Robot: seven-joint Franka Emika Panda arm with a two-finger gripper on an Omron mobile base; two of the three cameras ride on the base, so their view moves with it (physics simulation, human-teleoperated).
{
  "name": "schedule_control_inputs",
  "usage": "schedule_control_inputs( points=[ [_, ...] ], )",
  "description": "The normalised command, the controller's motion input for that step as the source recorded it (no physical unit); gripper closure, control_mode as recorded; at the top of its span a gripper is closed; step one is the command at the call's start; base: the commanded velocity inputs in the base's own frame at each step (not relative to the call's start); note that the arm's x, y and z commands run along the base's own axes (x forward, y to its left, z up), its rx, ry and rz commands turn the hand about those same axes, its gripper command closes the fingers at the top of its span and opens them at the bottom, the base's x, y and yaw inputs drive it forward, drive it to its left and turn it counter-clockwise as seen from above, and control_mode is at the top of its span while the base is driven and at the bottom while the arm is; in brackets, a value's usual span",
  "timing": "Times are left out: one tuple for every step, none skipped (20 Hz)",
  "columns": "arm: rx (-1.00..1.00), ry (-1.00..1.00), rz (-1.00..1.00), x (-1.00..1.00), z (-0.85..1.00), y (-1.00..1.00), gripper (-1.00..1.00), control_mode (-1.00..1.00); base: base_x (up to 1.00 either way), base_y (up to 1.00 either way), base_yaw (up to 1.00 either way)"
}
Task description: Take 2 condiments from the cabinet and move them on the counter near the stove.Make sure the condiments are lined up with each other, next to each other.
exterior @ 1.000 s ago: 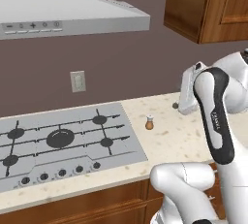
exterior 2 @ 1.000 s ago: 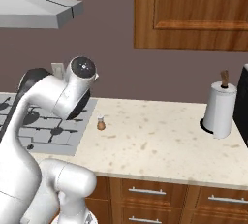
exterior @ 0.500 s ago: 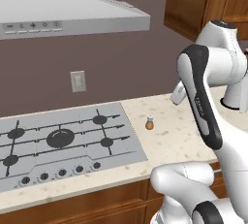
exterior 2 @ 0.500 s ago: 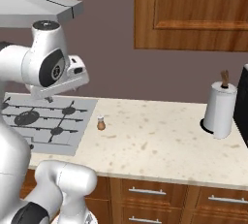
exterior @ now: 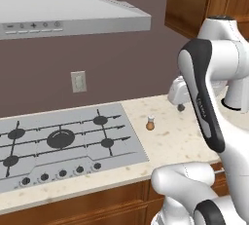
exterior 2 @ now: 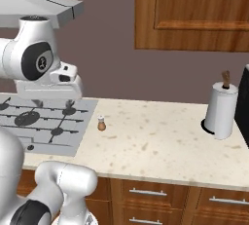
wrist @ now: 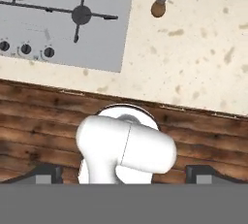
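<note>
A tan-brown body with a whitish top is seen on the small shaker (exterior: 151, 122) near the centre of the left base view. The counter (exterior 2: 165, 141) is beige, flecked with darker brown speckles. The stove (exterior: 63, 143) at the lower left is flat grey, marked by black burners and dark knobs. Warm brown wood grain is shown on the cabinet (exterior 2: 194, 12) at the upper right of the right base view. The paper towel roll (exterior 2: 222, 111) is white with a brown post, and the range hood (exterior: 68, 17) is pale grey against a dull mauve-brown wall (exterior: 116, 68).

The arm has swung upward, lifting the gripper (exterior 2: 52, 103) higher above the counter (exterior 2: 160, 141).
</note>
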Motion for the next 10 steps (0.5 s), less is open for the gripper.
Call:
schedule_control_inputs(
  points=[
    [0.00,0.09,-0.53,-0.29,-0.13,0.00,-1.00,-1.00,0.00,0.00,0.00],
    [0.00,0.09,-0.52,-0.27,-0.11,0.00,-1.00,-1.00,0.00,0.00,0.00],
    [0.00,0.08,-0.51,-0.26,-0.11,0.00,-1.00,-1.00,0.00,0.00,0.00],
    [0.00,0.07,-0.50,-0.29,-0.09,0.00,-1.00,-1.00,0.00,0.00,0.00],
    [0.00,0.05,-0.48,-0.33,-0.07,0.00,-1.00,-1.00,0.00,0.00,0.00],
    [0.00,0.03,-0.44,-0.29,-0.06,0.00,-1.00,-1.00,0.00,0.00,0.00],
    [0.00,0.00,-0.37,-0.21,-0.04,0.00,-1.00,-1.00,0.00,0.00,0.00],
    [0.00,0.00,-0.25,-0.22,-0.06,0.00,-1.00,-1.00,0.00,0.00,0.00],
    [0.00,-0.01,-0.09,-0.29,-0.05,0.00,-1.00,-1.00,0.00,0.00,0.00],
    [0.00,-0.04,-0.03,-0.32,-0.14,0.00,-1.00,-1.00,0.00,0.00,0.00]
  ],
)
